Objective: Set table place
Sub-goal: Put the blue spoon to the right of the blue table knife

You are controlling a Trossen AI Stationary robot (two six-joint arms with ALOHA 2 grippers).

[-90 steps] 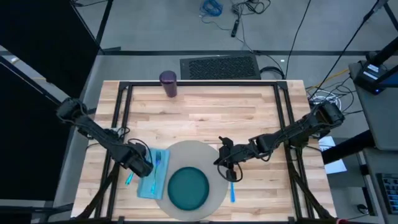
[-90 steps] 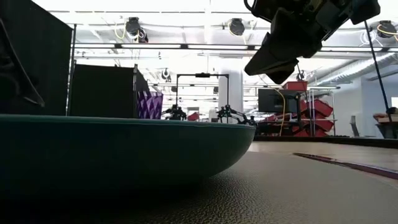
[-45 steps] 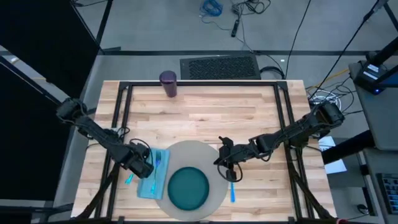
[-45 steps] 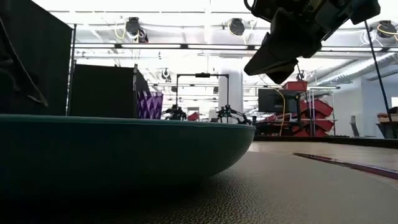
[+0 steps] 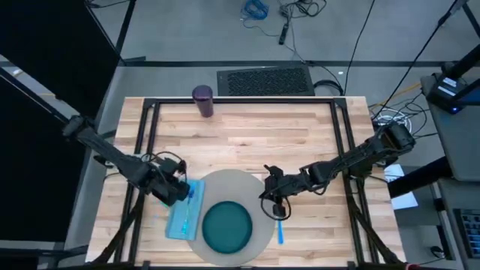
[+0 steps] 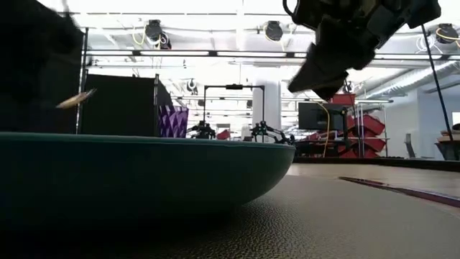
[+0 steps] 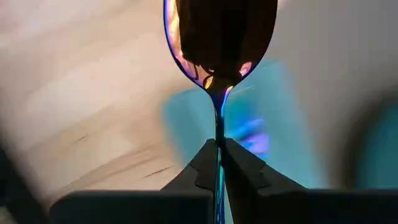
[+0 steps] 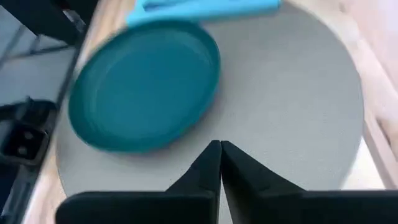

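Above the light blue napkin (image 5: 185, 212), left of the grey mat (image 5: 247, 184), the left end effector (image 7: 219, 163) pinches a spoon (image 7: 219, 43) by its thin handle, bowl pointing forward. Such a narrow grip could probably let the spoon swivel or slip and land crooked on the fork, which I can barely make out. Over the mat's right edge, beside the teal plate (image 8: 144, 84) on the desk (image 5: 255, 131), the right end effector (image 8: 220, 158) hangs pressed together, empty.
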